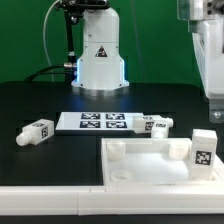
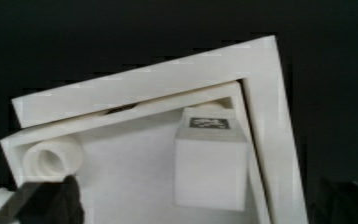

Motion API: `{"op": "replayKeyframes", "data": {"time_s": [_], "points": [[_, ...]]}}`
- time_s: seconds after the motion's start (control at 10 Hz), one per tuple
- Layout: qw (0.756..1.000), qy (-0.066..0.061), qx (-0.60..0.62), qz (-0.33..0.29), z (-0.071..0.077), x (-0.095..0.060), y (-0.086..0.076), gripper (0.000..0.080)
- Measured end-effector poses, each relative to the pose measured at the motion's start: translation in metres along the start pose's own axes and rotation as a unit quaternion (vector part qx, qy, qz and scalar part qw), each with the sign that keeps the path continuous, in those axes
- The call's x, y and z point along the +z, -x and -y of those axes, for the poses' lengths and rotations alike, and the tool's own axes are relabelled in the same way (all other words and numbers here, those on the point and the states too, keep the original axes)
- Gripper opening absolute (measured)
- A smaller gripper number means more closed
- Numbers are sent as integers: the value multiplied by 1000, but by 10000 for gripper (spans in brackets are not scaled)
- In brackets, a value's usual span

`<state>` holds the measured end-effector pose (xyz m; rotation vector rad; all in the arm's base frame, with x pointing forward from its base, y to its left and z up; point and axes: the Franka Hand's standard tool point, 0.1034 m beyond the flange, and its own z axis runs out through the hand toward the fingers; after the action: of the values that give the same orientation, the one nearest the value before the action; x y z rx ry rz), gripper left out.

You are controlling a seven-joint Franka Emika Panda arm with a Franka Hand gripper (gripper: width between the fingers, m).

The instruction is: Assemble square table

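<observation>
The square top (image 1: 150, 172) lies on the worktop (image 1: 40, 100). The standing leg (image 1: 205, 148) is up in the top's corner and looks done. Three loose legs (image 1: 35, 132) (image 1: 155, 125) lie behind the top, not yet put in. The tool (image 1: 214, 90) hangs over the standing leg. It is open.

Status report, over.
Gripper hangs above upright leg, grip open. That leg stands at tabletop corner; three legs lie loose, flanking marker board. Nothing between gripper and leg.

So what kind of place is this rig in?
Probably a robotics lab bench: a black table, the arm's white base with a warning sticker at the back, a marker board and tagged white legs lying loose.
</observation>
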<state>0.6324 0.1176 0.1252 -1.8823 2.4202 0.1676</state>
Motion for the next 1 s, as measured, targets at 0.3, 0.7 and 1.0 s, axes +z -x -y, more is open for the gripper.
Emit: {"op": "replayKeyframes", "data": {"time_s": [0.3, 0.7, 1.0], "points": [[1000, 0, -3, 0, 0, 0, 0, 649], [999, 8, -50, 0, -31, -6, 5, 649], [988, 18, -150, -5, -58, -12, 6, 649]]}}
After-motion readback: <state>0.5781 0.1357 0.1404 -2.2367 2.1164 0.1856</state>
